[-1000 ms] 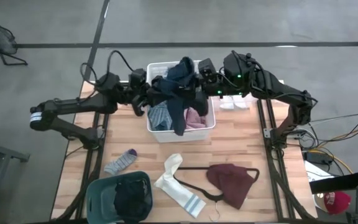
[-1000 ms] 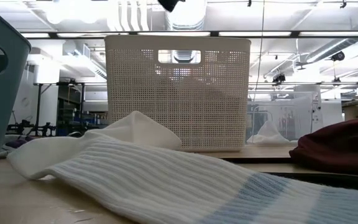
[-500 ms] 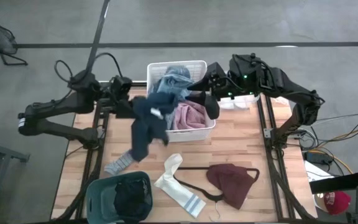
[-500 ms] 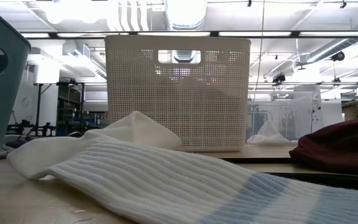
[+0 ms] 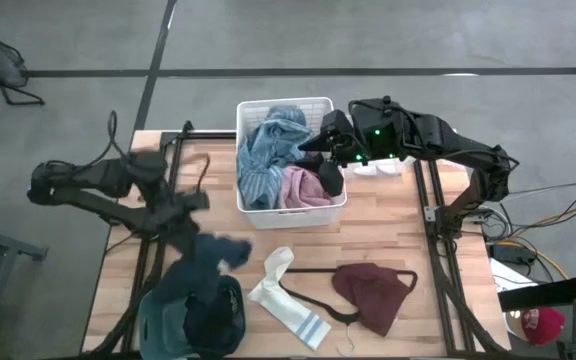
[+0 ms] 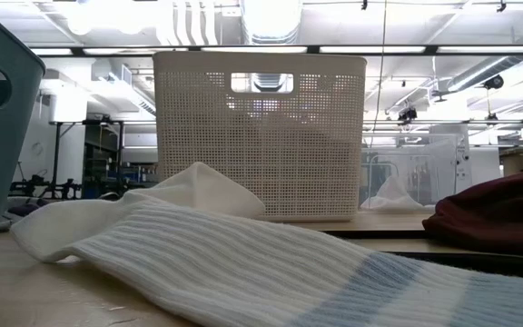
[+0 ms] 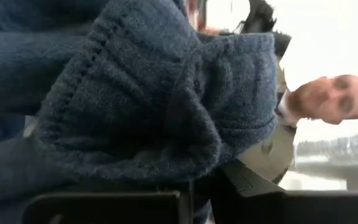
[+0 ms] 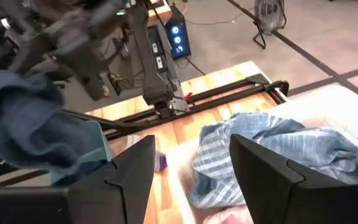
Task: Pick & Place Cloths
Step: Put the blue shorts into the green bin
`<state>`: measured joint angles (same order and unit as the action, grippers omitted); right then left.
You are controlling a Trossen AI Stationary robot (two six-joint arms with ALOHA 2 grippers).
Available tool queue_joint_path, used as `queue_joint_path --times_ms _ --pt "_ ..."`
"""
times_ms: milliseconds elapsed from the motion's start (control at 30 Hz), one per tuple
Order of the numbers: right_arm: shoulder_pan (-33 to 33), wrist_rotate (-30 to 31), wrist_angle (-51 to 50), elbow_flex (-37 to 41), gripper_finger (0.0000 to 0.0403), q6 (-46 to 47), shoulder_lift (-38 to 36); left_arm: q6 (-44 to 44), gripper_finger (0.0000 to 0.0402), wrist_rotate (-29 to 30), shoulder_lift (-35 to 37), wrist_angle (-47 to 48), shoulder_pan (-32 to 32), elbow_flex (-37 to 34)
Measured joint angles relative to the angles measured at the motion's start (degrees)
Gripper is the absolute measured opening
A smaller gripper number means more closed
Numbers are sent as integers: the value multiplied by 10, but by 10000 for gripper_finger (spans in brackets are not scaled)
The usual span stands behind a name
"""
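Note:
My left gripper [image 5: 195,203] is shut on a dark blue knit garment [image 5: 200,262], which hangs above the teal basket [image 5: 158,318] at the table's near left. That garment fills the left wrist view [image 7: 135,93]. My right gripper [image 5: 334,178] hovers open over the right side of the white basket [image 5: 290,104] and touches nothing; in its wrist view it [image 8: 191,180] stands above a blue-grey striped cloth [image 8: 272,149]. The white basket holds this blue-grey cloth [image 5: 266,150] and a pink cloth [image 5: 303,188]. A white sock [image 5: 286,295] and a maroon cloth [image 5: 373,293] lie flat on the table. My left gripper holds the dark blue garment near its upper end [image 5: 197,225], coming at it from the side. The bunched knit [image 7: 166,124] covers the fingers, so the place of contact is hidden. The garment hangs slack below the gripper, off the table; whether its lower end touches the teal basket I cannot tell.
A thin black hanger [image 5: 313,300] lies between the white sock and the maroon cloth. A black cloth [image 5: 213,318] sits in the teal basket. White socks [image 5: 378,166] lie by the right arm. A person shows beyond the table in the left wrist view. Bare wood lies right of the white basket.
My left gripper has carried the dark blue garment out of the white basket, toward the table's left and then its near edge, to above the teal basket. The garment now hides the grey sock on the table. My right gripper has stayed over the white basket's right side.

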<state>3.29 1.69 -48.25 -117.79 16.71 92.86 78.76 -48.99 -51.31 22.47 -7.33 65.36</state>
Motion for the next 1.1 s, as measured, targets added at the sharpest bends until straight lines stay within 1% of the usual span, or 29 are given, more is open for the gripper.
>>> queue_joint_path --times_ms 167,300,400,500,667,767,900,1000,1100 --pt "0 0 0 3 185 -2 0 8 27 59 -14 42 -81 0" --pt "0 0 0 3 174 -4 0 6 27 94 -29 116 -127 0" --pt "0 0 1 4 167 -4 0 7 27 106 -43 155 -161 -4" --pt "0 0 1 4 161 -4 0 11 28 106 -57 162 -190 -22" --pt "0 0 1 4 149 -4 0 20 28 107 -90 155 -216 -59" --pt "0 0 1 4 142 -3 0 3 28 116 -111 152 -217 -94" --pt "0 -1 1 4 133 -2 0 2 31 115 -142 113 -221 -148" --pt "0 -1 1 4 127 -2 0 11 44 100 -160 101 -221 -180" --pt "0 -1 1 4 120 -2 0 2 64 82 -173 99 -221 -202"
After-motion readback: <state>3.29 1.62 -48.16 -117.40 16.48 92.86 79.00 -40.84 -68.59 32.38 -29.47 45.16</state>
